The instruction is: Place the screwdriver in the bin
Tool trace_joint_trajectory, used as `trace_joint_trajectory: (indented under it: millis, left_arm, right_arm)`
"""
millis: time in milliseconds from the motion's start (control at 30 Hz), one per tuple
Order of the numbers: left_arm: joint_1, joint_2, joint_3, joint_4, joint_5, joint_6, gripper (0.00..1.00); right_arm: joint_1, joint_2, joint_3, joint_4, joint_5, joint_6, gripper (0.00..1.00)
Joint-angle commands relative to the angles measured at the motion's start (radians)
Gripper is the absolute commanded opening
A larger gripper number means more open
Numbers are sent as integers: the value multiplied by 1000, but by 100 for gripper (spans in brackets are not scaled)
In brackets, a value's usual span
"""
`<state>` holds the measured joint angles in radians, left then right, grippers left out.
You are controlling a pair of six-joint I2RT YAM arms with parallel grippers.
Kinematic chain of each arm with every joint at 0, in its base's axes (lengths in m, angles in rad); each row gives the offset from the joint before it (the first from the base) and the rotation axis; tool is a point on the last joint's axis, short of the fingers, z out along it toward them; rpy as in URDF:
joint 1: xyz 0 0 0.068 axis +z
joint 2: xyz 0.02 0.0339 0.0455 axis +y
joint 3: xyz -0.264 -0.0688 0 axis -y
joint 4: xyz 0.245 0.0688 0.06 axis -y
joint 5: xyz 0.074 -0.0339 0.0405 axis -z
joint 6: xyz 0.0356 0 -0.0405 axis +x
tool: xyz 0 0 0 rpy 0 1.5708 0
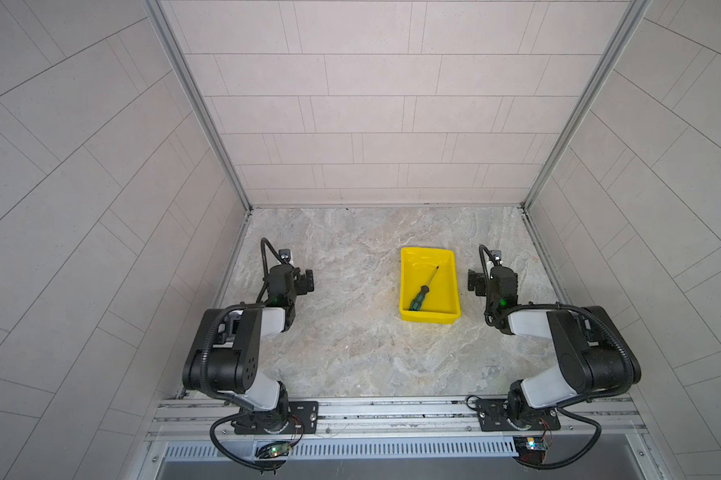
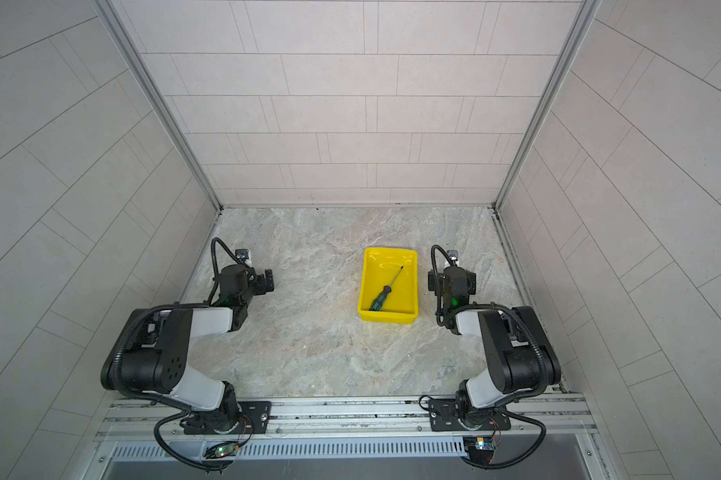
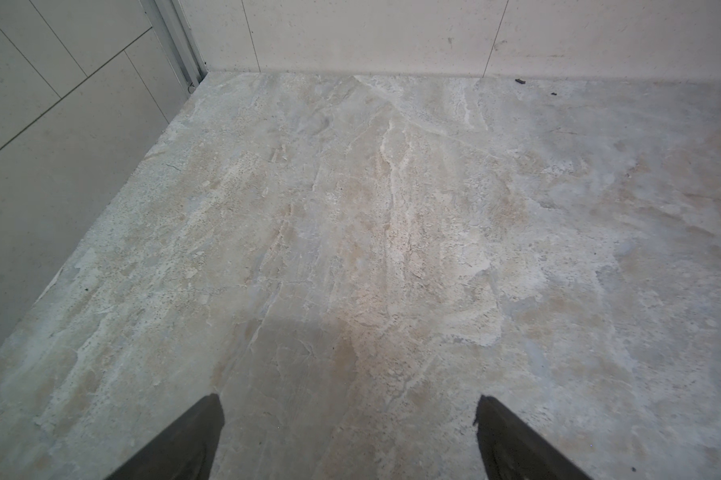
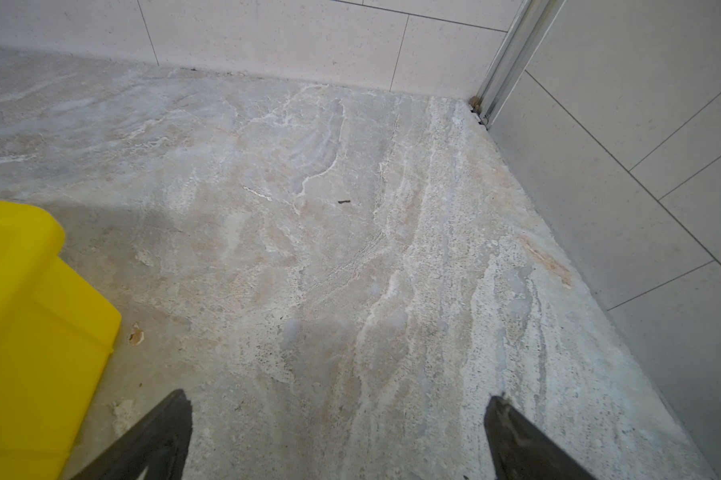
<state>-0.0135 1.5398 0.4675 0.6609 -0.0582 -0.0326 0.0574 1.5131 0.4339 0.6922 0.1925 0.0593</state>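
1. Grey tiled walls (image 1: 371, 104) on three sides, marbled stone-look table (image 1: 350, 353) below, metal rail (image 1: 392, 409) along the near edge with both arm bases bolted on.
2. Far left in both top views: left gripper (image 3: 350, 409) low over bare table, well apart from the bin. Fingers spread wide in the left wrist view, nothing between them.
3. Right of middle: yellow bin (image 1: 429, 319), shallow, flared rim, glossy inside.
4. Inside the bin: screwdriver (image 1: 423, 291) flat on the bin floor, lying diagonal. Green-and-black handle near the front left corner, thin dark shaft aimed toward the far right. No part over the rim.
5. Handling, by judgement: probably light and rigid, no flex. Handle the place to pinch, across its thick middle, fatter and likely grippier. Shaft thin and smooth, prone to slipping or pivoting in a pinch. Glossy floor likely to let it roll or skid if nudged.
6. Far right: right gripper (image 4: 338, 401) just beside the bin's right wall, apparently not touching. Fingers spread wide, empty. Yellow outer wall at the edge of the right wrist view.
7. Task judged complete as things lie.
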Motion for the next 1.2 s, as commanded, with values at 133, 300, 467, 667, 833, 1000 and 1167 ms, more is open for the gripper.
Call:
trace_joint_trajectory:
  millis: [133, 300, 467, 667, 833, 1000, 1167]
  left_arm:
    - [-3, 8, 19, 8, -12, 11, 100]
    - [-4, 0, 10, 17, -10, 11, 100]
    - [-3, -4, 5, 24, -10, 11, 100]
    - [-3, -5, 3, 25, -9, 11, 100]
    - [-3, -10, -1, 28, -14, 11, 100]
    - [-3, -12, -3, 28, -18, 12, 100]
    - [-3, -11, -3, 28, -19, 13, 100]
  right_arm:
    - [6, -12, -24, 60, -28, -34, 100]
    - [18, -45, -179, 309, -58, -59, 100]
    - [18, -31, -93, 173, -36, -51, 100]
    - [12, -15, -29, 68, -29, -42, 100]
    - [13, -12, -29, 73, -16, -37, 100]
    - [12, -11, -26, 66, -12, -33, 100]
    - [13, -17, -40, 86, -10, -34, 100]
